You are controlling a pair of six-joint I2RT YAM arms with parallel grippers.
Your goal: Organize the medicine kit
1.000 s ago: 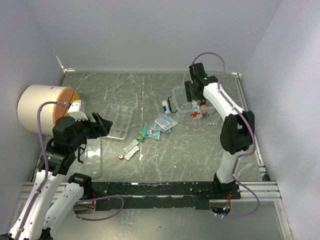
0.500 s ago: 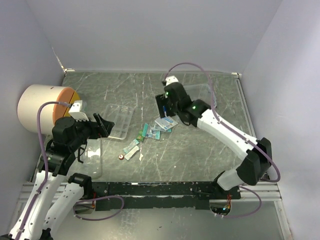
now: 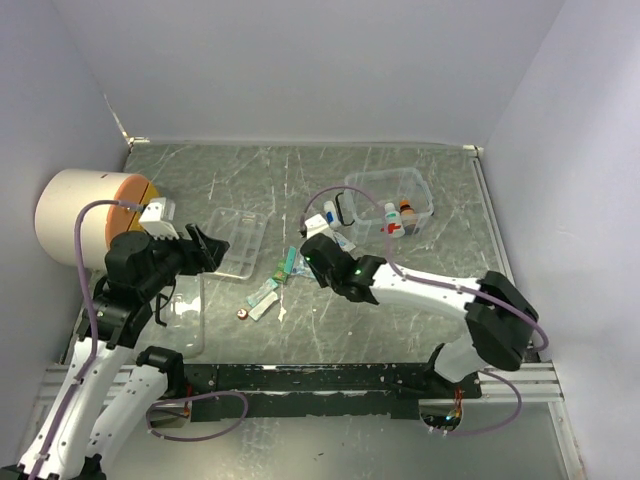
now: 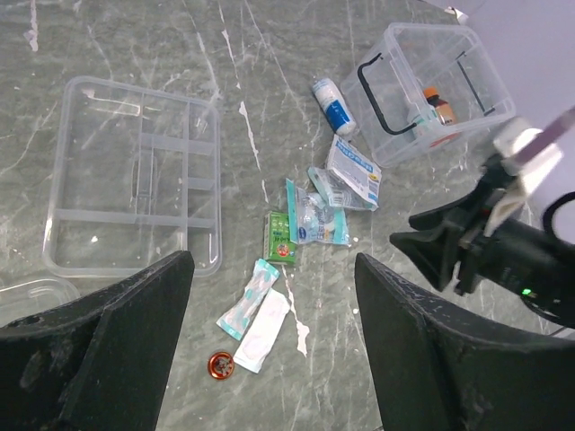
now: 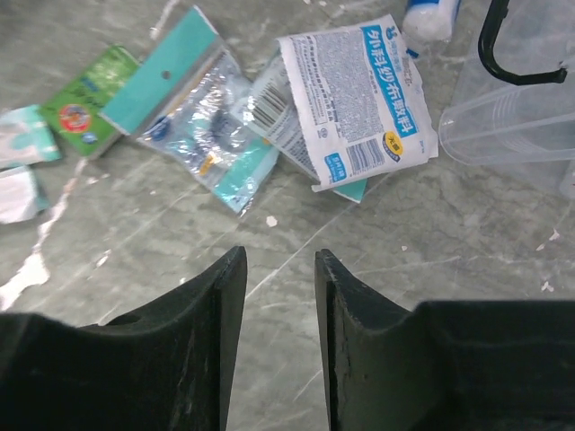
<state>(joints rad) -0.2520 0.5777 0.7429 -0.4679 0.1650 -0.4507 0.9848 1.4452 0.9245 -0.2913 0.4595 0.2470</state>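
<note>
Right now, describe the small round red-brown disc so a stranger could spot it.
Start at the clear divided tray on the left of the table. Off its near right corner lie a teal packet and a white packet side by side; the red-brown disc sits by the white packet's near end. It alone is round among flat packets.

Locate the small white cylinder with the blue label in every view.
Top external: small white cylinder with a blue label, just above centre, on the table.
Left wrist: upper middle.
Right wrist: top edge, right of centre, cut off.
Shared landmark: the black handle of the clear plastic case, right of the cylinder in all three.
</note>
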